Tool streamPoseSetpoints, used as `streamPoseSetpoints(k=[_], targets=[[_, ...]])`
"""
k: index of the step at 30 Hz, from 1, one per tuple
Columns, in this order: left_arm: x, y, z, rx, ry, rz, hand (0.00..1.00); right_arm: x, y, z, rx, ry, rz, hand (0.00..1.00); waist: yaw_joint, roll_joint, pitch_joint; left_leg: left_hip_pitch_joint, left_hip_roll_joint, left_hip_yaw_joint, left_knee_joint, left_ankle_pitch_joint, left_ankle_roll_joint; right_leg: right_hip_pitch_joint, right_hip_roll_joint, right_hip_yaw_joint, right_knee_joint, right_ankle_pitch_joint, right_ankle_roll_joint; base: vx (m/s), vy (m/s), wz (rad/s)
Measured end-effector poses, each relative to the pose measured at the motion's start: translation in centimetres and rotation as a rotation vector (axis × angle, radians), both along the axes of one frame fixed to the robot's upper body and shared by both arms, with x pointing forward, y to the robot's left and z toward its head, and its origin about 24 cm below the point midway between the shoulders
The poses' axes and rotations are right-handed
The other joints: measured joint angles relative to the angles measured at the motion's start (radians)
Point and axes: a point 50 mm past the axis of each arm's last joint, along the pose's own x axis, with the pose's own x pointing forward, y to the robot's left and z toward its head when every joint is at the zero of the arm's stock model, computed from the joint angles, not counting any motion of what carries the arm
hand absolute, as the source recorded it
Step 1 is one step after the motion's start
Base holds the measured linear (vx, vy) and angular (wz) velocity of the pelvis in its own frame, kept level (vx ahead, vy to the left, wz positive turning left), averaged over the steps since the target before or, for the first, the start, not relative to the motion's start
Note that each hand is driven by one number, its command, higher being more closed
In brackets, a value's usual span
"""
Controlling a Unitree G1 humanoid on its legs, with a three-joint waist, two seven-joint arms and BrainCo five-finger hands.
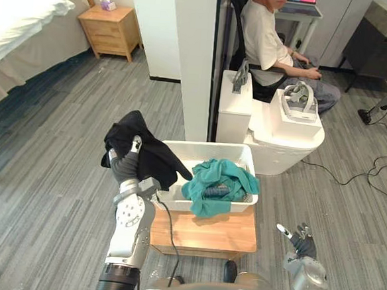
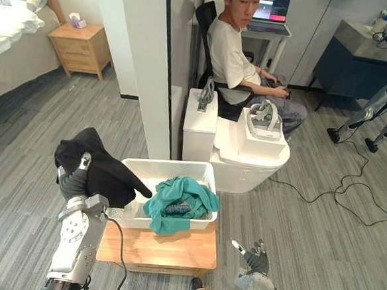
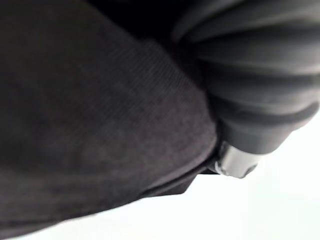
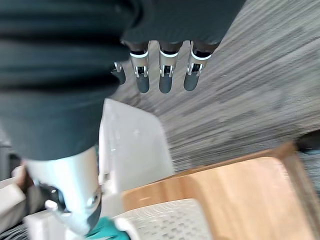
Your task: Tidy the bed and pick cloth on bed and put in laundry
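The white perforated plastic laundry basket (image 1: 206, 146) sits on a low square wooden table (image 1: 204, 233), and everything else is placed from it. A crumpled teal cloth (image 1: 220, 185) lies inside, spilling over the basket's near rim. At the basket's left edge the left hand (image 1: 126, 165) is raised with a black cloth (image 1: 144, 145) bunched over it. One silver digit lies against the outside of the fabric and the rest are buried in it, so the hand pinches the cloth. The garment is held off the floor, one tail crossing the left rim toward the teal cloth. The right hand (image 1: 300, 243) hangs low to the basket's near right, well apart from it, holding nothing; its dark-tipped fingers (image 4: 166, 80) are straight and relaxed over the grey plank floor (image 1: 52, 175). Beyond the basket's far side stand a white pillar (image 1: 193, 59) and a white toilet, with a seated person (image 1: 267, 40) behind them. Far off to the basket's upper left is a white-sheeted bed (image 1: 17, 13) (a small wooden nightstand (image 1: 112, 30) beside it).
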Motion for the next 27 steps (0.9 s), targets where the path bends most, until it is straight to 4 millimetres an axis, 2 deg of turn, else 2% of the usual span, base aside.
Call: streamPoseSetpoints(k=[2, 6, 7, 10, 11, 15, 18, 21, 27], targets=[[0.1, 0.9, 0.4, 0.076, -0.002, 0.01, 1.0, -1.5, 0.0, -0.9, 0.033, 0.064, 0.004, 0.0, -0.007, 0.007, -0.006, 0.015, 0.003, 0.027, -0.002, -0.011, -0.003, 0.004, 0.007, 0.02, -0.004, 0.0, 0.0, 0.04, 0.018, -0.3], [1.3, 1.0, 1.5, 0.175, -0.006, -0.022, 1.0, -3.6, -0.1, -1.8, 0.074, 0.129, -0.002, 0.0, -0.018, 0.012, -0.01, 0.022, 0.004, 0.05, 0.001, -0.021, -0.007, 0.006, 0.01, 0.047, -0.008, 0.0, 0.0, 0.01, 0.017, -0.19], [1.9, 1.1, 1.4, 0.231, 0.019, -0.044, 1.0, -4.2, -0.2, -2.0, 0.088, 0.144, -0.012, 0.0, -0.033, 0.012, -0.01, 0.025, 0.004, 0.057, 0.0, -0.023, -0.009, 0.006, 0.011, 0.052, -0.007, 0.0, 0.0, -0.01, 0.01, -0.22], [2.7, 1.3, 0.4, 0.317, 0.114, -0.08, 1.0, -5.5, -0.3, -2.3, 0.116, 0.164, -0.035, 0.0, -0.047, 0.017, -0.014, 0.036, 0.008, 0.088, 0.001, -0.032, -0.013, 0.004, 0.017, 0.076, -0.007, 0.001, 0.0, -0.01, 0.005, -0.29], [2.8, 1.5, -0.5, 0.342, 0.184, -0.104, 1.0, -6.2, -0.4, -2.6, 0.129, 0.182, -0.044, 0.0, -0.057, 0.019, -0.024, 0.036, 0.011, 0.105, 0.003, -0.038, -0.018, -0.004, 0.022, 0.093, -0.005, 0.001, 0.0, -0.02, -0.009, -0.38], [3.5, 0.3, -2.5, 0.411, 0.312, -0.215, 1.0, -7.8, -0.8, -2.8, 0.141, 0.211, -0.076, 0.0, -0.066, 0.02, -0.028, 0.022, 0.017, 0.132, 0.004, -0.044, -0.021, -0.033, 0.032, 0.115, 0.007, 0.001, -0.001, -0.01, -0.021, -0.24], [3.7, 0.3, -3.8, 0.464, 0.401, -0.265, 1.0, -8.1, -1.0, -3.0, 0.152, 0.221, -0.104, 0.0, -0.072, 0.024, -0.024, 0.004, 0.019, 0.149, 0.004, -0.047, -0.025, -0.065, 0.037, 0.13, 0.022, -0.001, -0.003, -0.02, -0.026, -0.16], [3.6, -0.3, -4.7, 0.503, 0.452, -0.328, 1.0, -6.9, -1.0, -2.8, 0.166, 0.186, -0.108, 0.0, -0.08, 0.034, -0.007, -0.02, 0.018, 0.154, 0.013, -0.047, -0.024, -0.099, 0.036, 0.137, 0.044, -0.006, 0.001, -0.01, -0.02, -0.11], [4.8, -2.2, -4.0, 0.624, 0.433, -0.401, 1.0, -4.3, -1.2, -2.4, 0.212, 0.091, -0.15, 0.0, -0.076, 0.039, 0.07, -0.062, 0.018, 0.163, 0.036, -0.053, -0.023, -0.156, 0.036, 0.156, 0.087, -0.015, -0.005, -0.02, -0.015, -0.07]])
